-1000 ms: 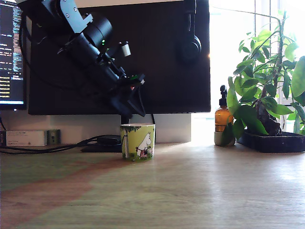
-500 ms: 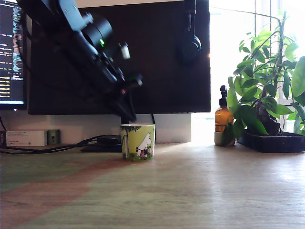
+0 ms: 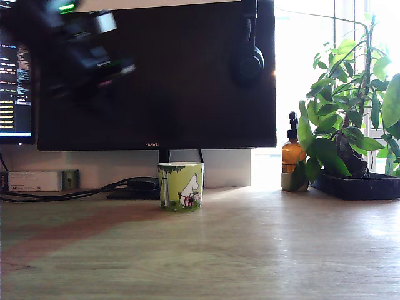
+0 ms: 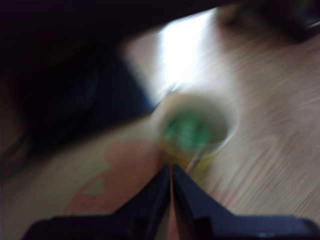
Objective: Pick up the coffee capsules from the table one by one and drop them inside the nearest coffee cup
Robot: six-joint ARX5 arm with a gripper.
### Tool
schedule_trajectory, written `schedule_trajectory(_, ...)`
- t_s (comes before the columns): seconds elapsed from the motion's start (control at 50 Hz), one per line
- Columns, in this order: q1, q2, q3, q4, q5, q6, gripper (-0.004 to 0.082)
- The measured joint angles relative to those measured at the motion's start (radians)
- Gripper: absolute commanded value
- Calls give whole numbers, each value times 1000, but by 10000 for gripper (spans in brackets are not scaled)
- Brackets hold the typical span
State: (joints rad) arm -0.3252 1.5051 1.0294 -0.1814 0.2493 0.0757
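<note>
Up and away from the cup since a second ago: my arm now sits blurred at the exterior view's upper left.
From the wrist, my fingers (image 4: pixel 171 182) are pressed together on nothing, and green shapes lie inside the coffee cup (image 3: pixel 180 185), likely coffee capsules (image 4: pixel 188 131) already dropped; I see none left on the table (image 3: pixel 262 250).
</note>
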Motion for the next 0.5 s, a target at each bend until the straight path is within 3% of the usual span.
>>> schedule_trajectory(0.3, 122, -253, -215, 78, -21, -43, -20)
schedule_trajectory(0.5, 171, -422, -357, 92, -23, -47, -20)
